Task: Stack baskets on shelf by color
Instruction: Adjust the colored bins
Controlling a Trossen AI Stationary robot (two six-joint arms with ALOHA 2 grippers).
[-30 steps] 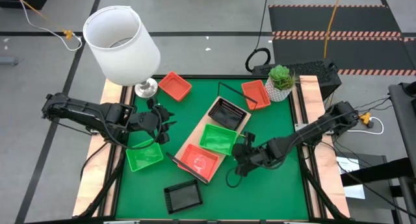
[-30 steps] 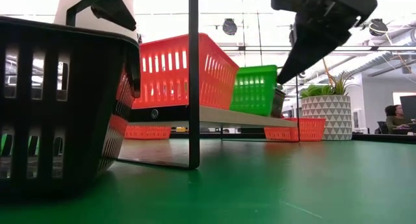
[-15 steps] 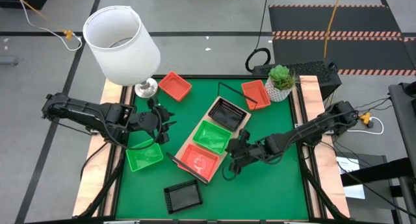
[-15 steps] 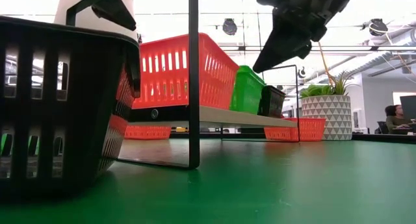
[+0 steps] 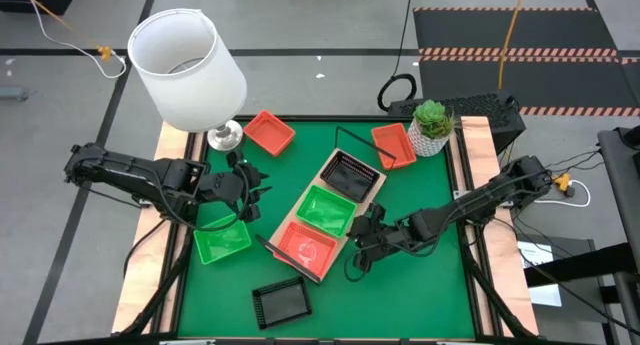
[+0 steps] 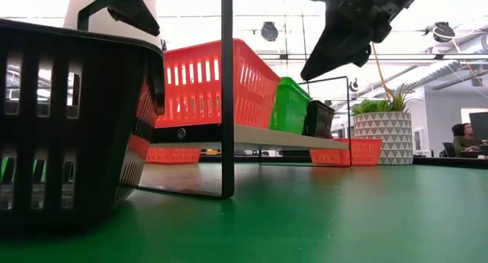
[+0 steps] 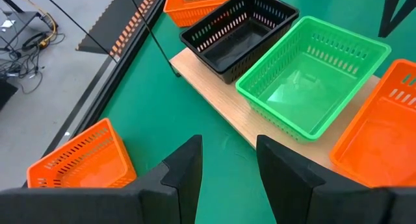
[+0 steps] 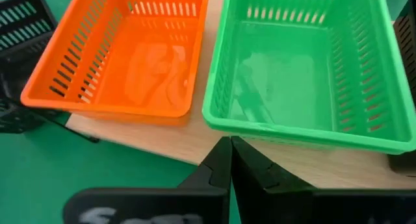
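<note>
Three baskets seated on the shelf, one per colour; four left to stack.

The bench [image 5: 400,200] carries the shelf [image 5: 296,217], its long axis running diagonally, with black basket [image 5: 350,174], green basket [image 5: 326,211] and orange basket [image 5: 304,248] in a row. The right gripper [image 5: 362,247] hangs just beside the shelf, fingers closed on nothing; the left gripper [image 5: 250,190], fingers apart and empty, waits near a loose green basket [image 5: 222,241]. Likely next: fetch a loose basket and nest it in its colour match.
</note>
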